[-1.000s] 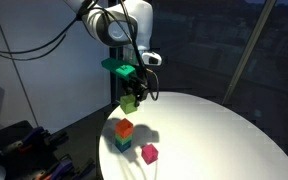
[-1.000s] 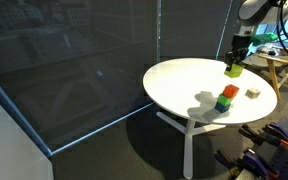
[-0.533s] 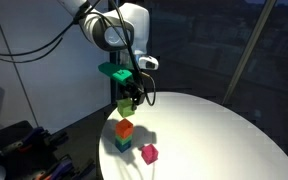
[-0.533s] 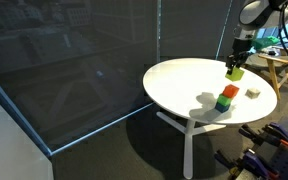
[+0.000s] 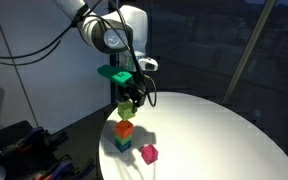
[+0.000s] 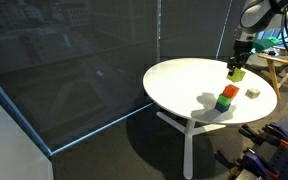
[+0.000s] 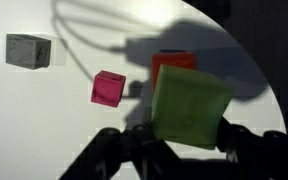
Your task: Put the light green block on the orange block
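While the end effector (image 5: 128, 101) is clamping its two fingers together on the light green block (image 5: 129, 108), it is hanging in the air over the round white desk (image 5: 219, 130). In an exterior view the block is sitting at twelve o'clock from the orange block (image 5: 125, 128), close above it with a thin gap showing, so the two are not touching. The orange block is resting on top of a teal-green cube (image 5: 122, 145), and the pair is standing on a blue cube as a short stack on the desk. A magenta cube (image 5: 150, 153) is lying on the desk near the stack, at about four o'clock from it.

In the wrist view the light green block (image 7: 189, 108) is filling the middle right, slightly tilted, with dark fingers (image 7: 112, 152) showing on either side of it along the bottom edge. The orange block (image 7: 172, 62) is peeking out at twelve o'clock from it, partly covered by it and lying in the arm's shadow. The magenta cube (image 7: 108, 88) is showing at nine o'clock from the held block, and a grey cube (image 7: 28, 50) is sitting well apart at ten o'clock.
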`<state>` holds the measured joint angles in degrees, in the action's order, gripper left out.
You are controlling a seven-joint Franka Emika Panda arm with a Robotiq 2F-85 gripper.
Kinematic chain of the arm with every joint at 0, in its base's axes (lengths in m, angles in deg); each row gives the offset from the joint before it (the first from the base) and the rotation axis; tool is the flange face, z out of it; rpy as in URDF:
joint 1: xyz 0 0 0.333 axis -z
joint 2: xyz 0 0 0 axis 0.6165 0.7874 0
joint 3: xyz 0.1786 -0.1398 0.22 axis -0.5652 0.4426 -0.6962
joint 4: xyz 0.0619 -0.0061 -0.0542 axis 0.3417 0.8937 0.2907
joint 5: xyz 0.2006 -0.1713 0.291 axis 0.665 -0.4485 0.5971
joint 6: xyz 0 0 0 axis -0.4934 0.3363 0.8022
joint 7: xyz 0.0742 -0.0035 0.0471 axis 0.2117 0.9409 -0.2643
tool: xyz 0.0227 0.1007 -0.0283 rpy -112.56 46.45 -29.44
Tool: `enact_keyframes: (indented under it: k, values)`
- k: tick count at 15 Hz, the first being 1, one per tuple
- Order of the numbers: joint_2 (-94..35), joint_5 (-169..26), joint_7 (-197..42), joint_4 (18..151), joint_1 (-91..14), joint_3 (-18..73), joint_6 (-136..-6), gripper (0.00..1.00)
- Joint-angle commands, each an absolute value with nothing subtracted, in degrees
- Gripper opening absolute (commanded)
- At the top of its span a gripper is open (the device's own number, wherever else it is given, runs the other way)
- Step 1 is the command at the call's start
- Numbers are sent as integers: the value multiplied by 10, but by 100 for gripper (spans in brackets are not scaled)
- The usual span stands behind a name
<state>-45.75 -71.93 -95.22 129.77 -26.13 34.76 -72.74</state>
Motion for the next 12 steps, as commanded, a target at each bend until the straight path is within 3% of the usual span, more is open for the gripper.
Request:
enact_keyframes:
  k: [1, 12]
  values:
    - [-472, -741, -954, 1311, -261, 353, -741, 31]
    - [-466, -743, -953, 1330, -261, 353, -772, 31]
